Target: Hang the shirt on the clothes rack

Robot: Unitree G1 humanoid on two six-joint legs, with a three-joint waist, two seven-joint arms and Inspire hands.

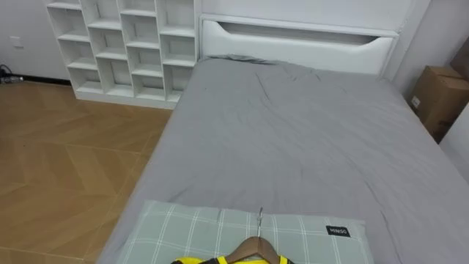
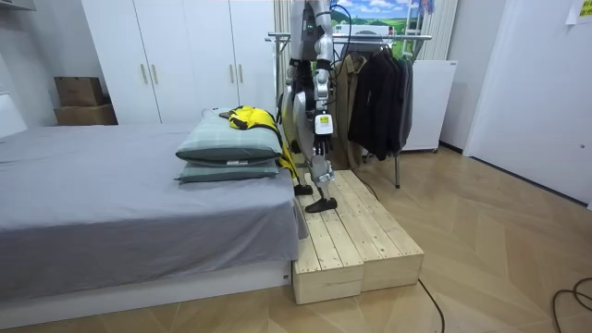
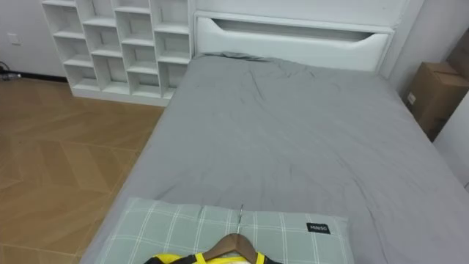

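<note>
Left hand (image 2: 321, 137): seen in the room view, hanging low beside the robot's hip, apart from the clothing; it is fully open.
Stance: the robot stands upright on a wooden platform (image 2: 356, 242), facing the bed (image 1: 293, 139).
Yellow garment (image 2: 252, 117): lies on a wooden hanger (image 1: 258, 247) on top of the pillows, just in front of the robot; part of it drapes down over the bed's near end.
Hanger hook: metal, pointing up the bed towards the headboard (image 1: 293, 42).
Pillows (image 2: 227, 146): two green checked ones, stacked at the bed's near end, close to the mattress edge on the robot's left.
Bed surface: grey sheet, lightly creased, bare from the pillows to the headboard.
Platform edge: butts against the bed's end; its far side drops to the wooden floor (image 2: 499, 240), which lies open towards the room view's right.
Clothes rack (image 2: 379, 88): behind the robot, hung with dark clothes, near the platform's back corner.
Robot's left of the bed: open floor up to a white shelf unit (image 1: 124, 48).
Robot's right of the bed: a cardboard box (image 1: 437, 95) near the headboard corner.
</note>
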